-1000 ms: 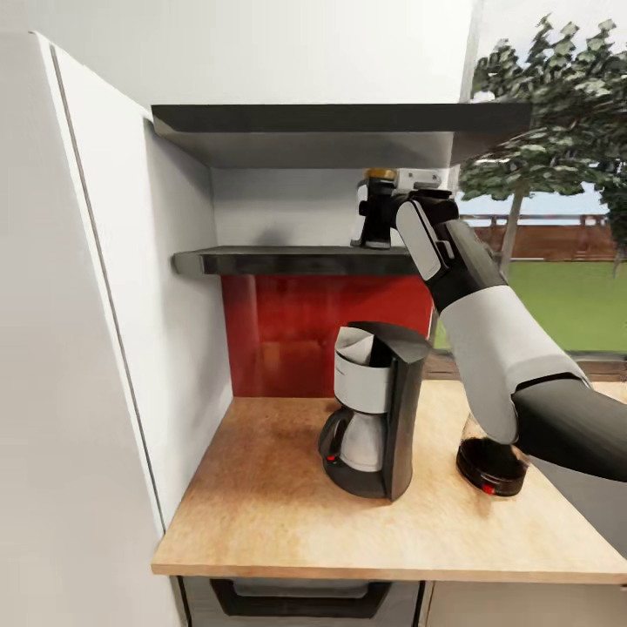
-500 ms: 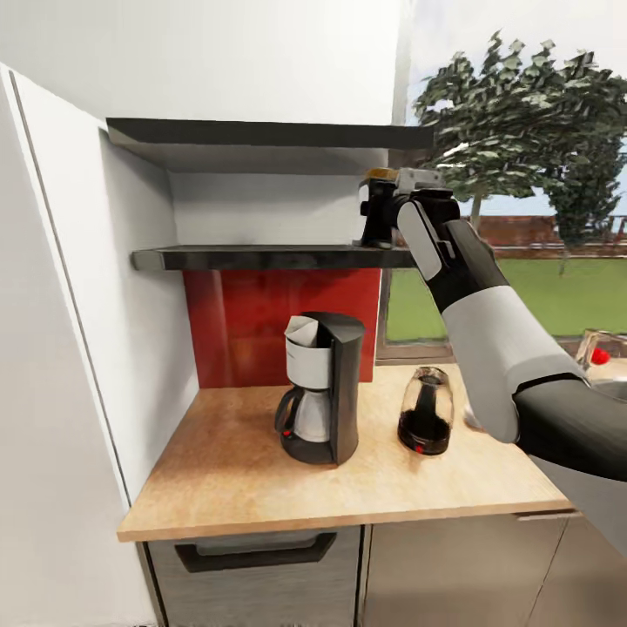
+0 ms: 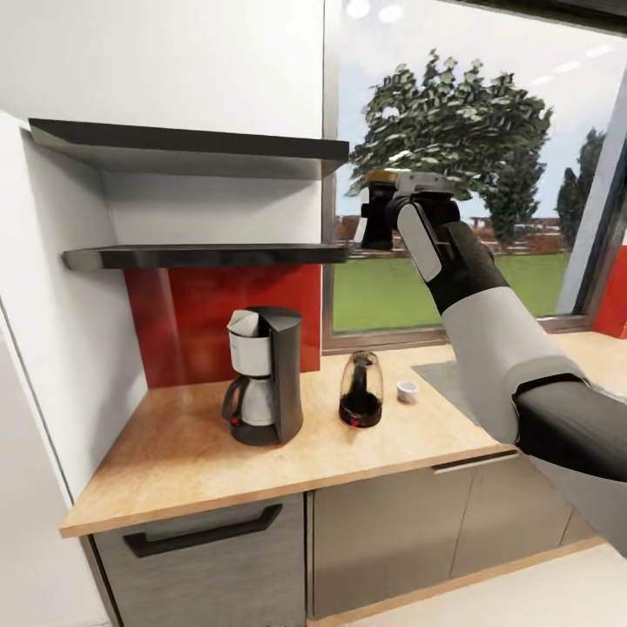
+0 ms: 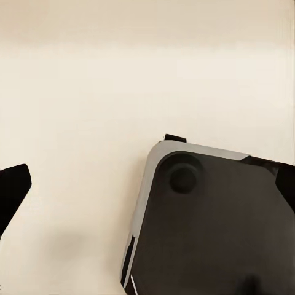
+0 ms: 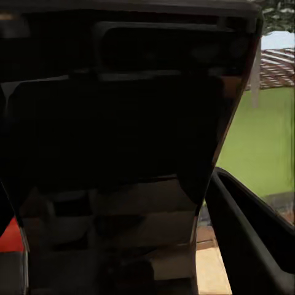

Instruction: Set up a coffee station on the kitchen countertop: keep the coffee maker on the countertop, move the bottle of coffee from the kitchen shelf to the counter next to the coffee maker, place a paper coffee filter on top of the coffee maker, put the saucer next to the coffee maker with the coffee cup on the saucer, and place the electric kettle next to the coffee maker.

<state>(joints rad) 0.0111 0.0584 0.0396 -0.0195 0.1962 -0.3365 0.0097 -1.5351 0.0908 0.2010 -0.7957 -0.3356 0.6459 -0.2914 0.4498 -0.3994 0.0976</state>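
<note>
The bottle of coffee (image 3: pixel 378 218), dark with a tan lid, hangs in the air just past the right end of the lower shelf (image 3: pixel 205 255), in front of the window. My right gripper (image 3: pixel 389 205) is shut on it; up close the bottle (image 5: pixel 117 141) is a dark mass, with one finger (image 5: pixel 249 227) beside it. The black coffee maker (image 3: pixel 264 376) stands on the wooden countertop (image 3: pixel 174 453) with a white paper filter (image 3: pixel 244 324) on its top. The electric kettle (image 3: pixel 360 389) stands right of it, and a small white cup (image 3: pixel 407 391) beyond that. My left gripper (image 4: pixel 149 187) hangs open above the floor.
A sink area (image 3: pixel 453 379) lies at the counter's right, partly behind my right arm. Drawer and cabinet fronts (image 3: pixel 200 540) run below the counter. A white wall panel (image 3: pixel 35 348) bounds the counter on the left. The robot's dark base (image 4: pixel 209 227) is below the left gripper.
The whole view has pulled back and swung right, so the camera moved. The bottle, which stood on the shelf in my right gripper, has come off past the shelf's right end.
</note>
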